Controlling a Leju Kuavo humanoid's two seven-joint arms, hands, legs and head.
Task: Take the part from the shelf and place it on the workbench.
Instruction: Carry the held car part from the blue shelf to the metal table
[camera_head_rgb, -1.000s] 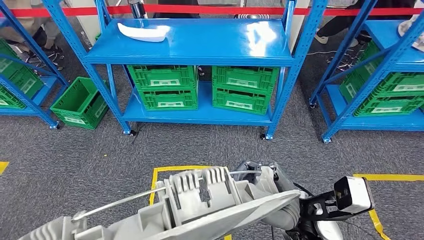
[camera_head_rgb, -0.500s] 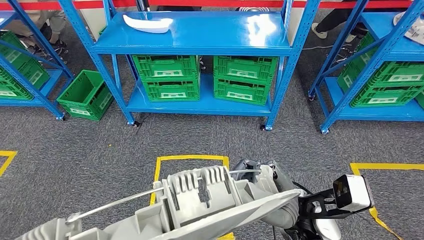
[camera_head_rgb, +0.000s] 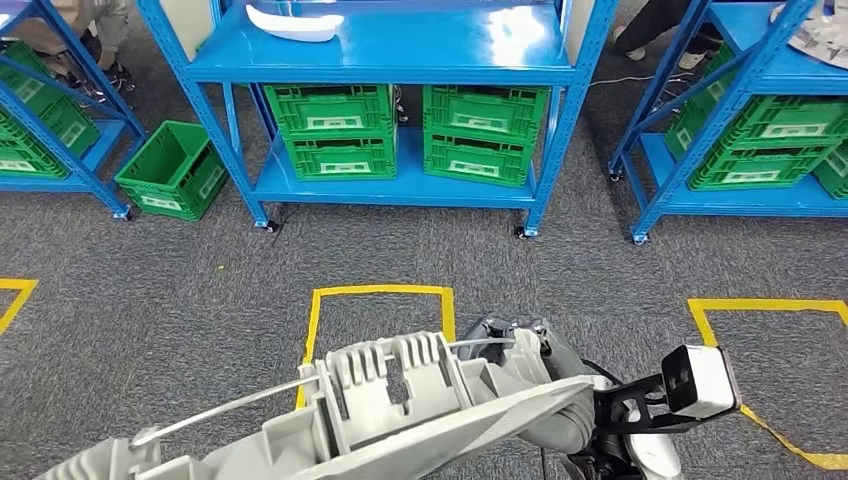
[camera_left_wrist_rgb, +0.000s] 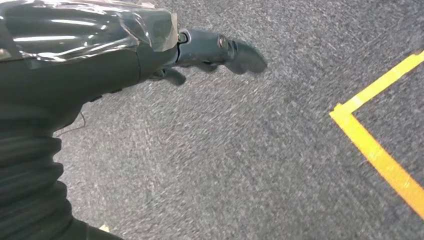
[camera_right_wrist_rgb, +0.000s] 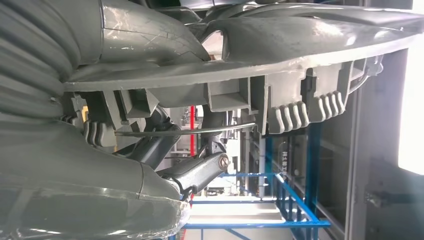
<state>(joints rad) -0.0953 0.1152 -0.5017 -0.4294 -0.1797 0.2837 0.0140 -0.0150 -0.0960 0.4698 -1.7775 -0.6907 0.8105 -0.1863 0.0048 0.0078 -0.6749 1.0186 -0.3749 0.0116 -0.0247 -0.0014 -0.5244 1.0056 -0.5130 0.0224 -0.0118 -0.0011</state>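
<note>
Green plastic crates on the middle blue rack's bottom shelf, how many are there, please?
4: upper left crate, lower left crate, upper right crate, lower right crate; more may hide behind.

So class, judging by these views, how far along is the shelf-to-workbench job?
Done: the grey part is off the blue shelf. In hand: the right hand holds it; the left hand hangs over carpet. Left: placing it; no workbench is visible here.

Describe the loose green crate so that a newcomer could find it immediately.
Start at the middle blue shelf rack facing the robot. Just beyond its left legs, one green crate stands on the grey carpet. Unlike the stacked crates on the rack's lower shelf, it stands alone, tilted askew, its open top showing.
</note>
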